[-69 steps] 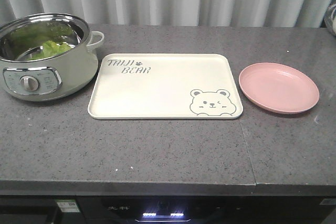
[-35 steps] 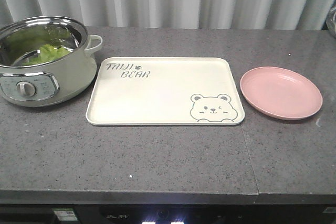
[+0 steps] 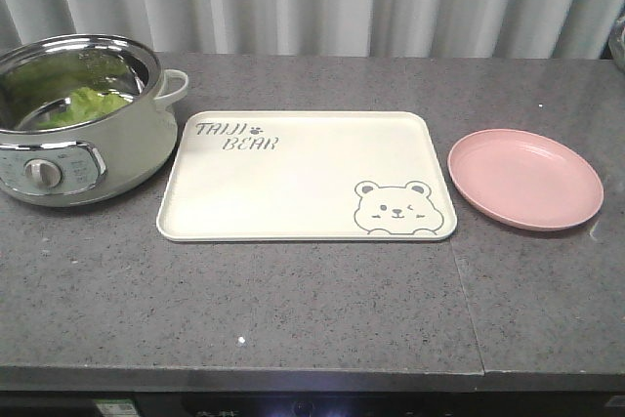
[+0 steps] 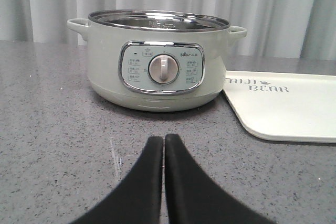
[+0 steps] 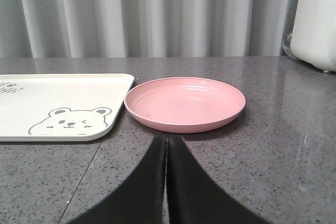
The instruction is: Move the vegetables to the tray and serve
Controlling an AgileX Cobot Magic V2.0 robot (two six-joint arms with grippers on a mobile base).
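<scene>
Green lettuce, the vegetables (image 3: 86, 104), lies inside the steel-lined pale green electric pot (image 3: 83, 158) at the left of the counter. The cream tray (image 3: 293, 178) with a bear face sits in the middle, with nothing on it. In the left wrist view my left gripper (image 4: 164, 138) is shut and empty, low over the counter in front of the pot (image 4: 160, 59); the tray's corner (image 4: 283, 106) shows at right. My right gripper (image 5: 167, 139) is shut and empty just short of the pink plate (image 5: 185, 102), with the tray (image 5: 58, 103) to its left.
The round pink plate (image 3: 524, 178) lies right of the tray. A white appliance (image 5: 317, 22) stands at the far right of the counter. Grey curtains hang behind. A seam (image 3: 469, 290) runs across the dark speckled counter near the tray's right corner.
The front view has shifted: the counter's front edge sits lower in frame and the pot, tray and plate appear slightly lower. Nothing on the counter has moved.
</scene>
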